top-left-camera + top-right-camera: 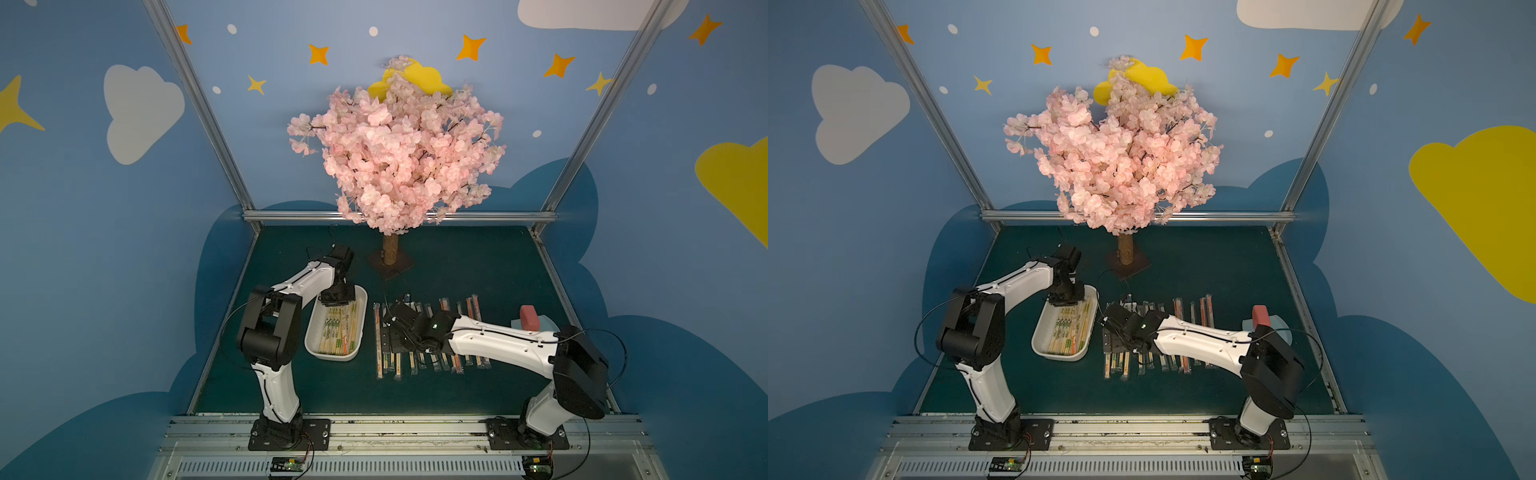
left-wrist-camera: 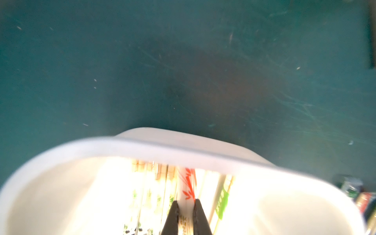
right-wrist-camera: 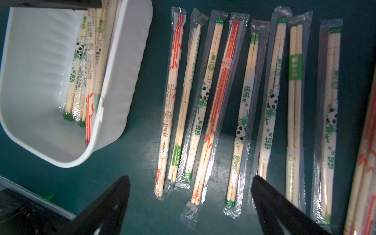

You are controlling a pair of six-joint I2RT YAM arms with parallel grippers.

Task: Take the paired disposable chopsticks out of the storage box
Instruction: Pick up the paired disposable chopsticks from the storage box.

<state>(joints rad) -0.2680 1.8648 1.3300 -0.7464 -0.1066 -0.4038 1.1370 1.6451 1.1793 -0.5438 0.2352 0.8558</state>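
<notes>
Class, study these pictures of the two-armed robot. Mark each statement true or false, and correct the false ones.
1. The left gripper is closed on an orange-printed chopstick pair inside the storage box. True.
2. The right gripper holds a pair. False: its jaws stand wide open above the row of pairs on the green mat, gripping nothing.
3. The storage box is empty. False: several sleeved pairs lie in it.
4. The row of pairs lies beside the storage box, not in it. True.
</notes>
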